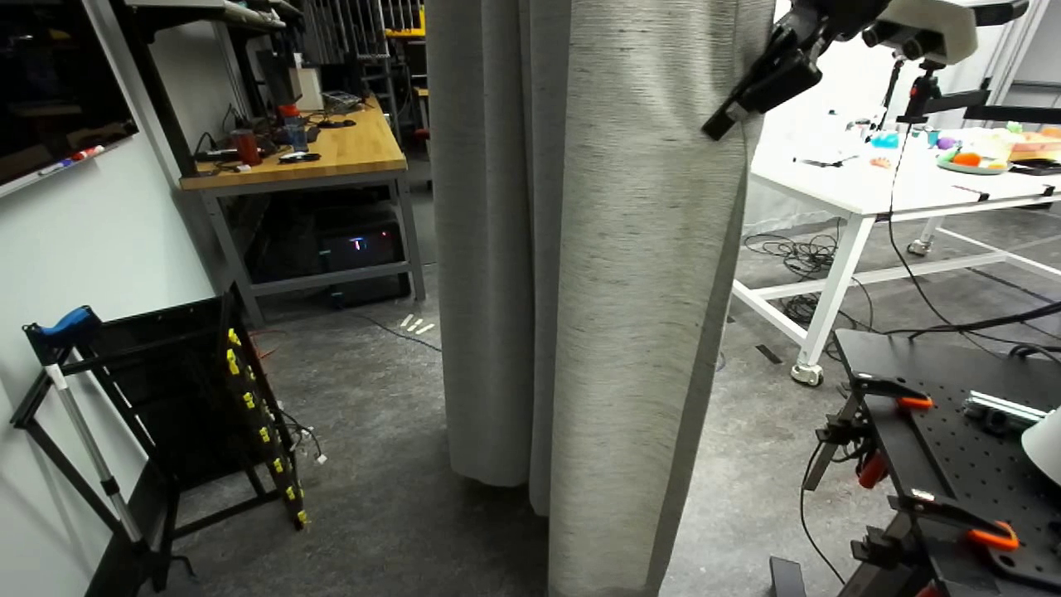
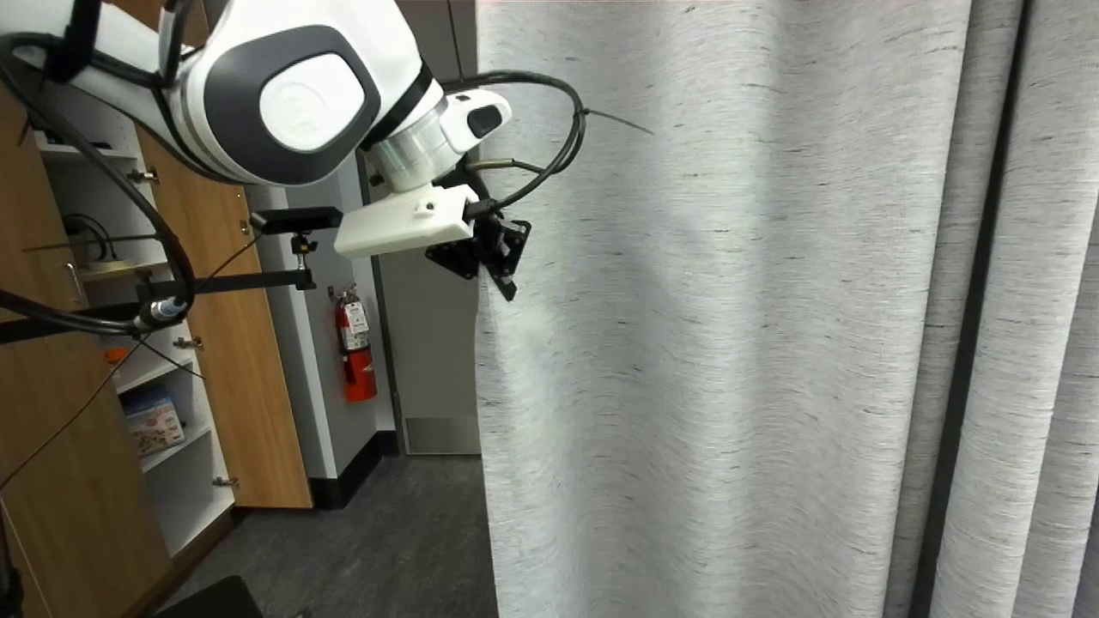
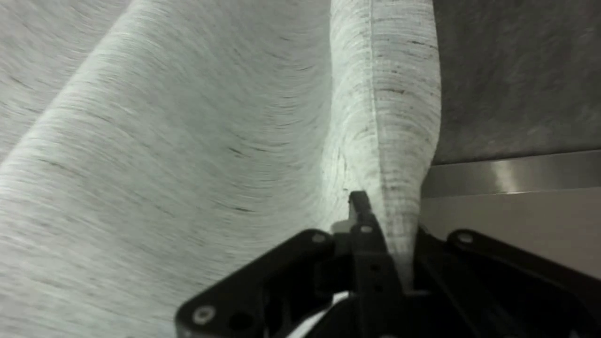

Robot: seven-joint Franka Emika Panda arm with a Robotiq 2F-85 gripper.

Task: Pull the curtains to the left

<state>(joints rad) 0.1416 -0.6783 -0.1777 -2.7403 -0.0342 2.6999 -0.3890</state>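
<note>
At nine o'clock in an exterior view, a red fire extinguisher bears a pale label whose print is too small to read; farther out, between eight and nine, a box with a printed front stands in an open cabinet, its details blurred. The curtains fill the span from twelve o'clock through three to six there, their free edge dropping almost straight beside a grey door, with dark floor stretching off at seven. In an exterior view they hang mid-frame in deep vertical folds, a wooden workbench at ten, a white table between two and three, a black pegboard platform near four, and a run of floor at seven. The white robot arm reaches in from ten o'clock, its wrist bent so that the gripper slants down toward five. In the wrist view it rises from six o'clock, fingers drawn nearly together, the curtains' edge pinched between them and narrowing there; the far one is mostly hidden by cloth, so how firmly it bears is hard to judge.
</note>
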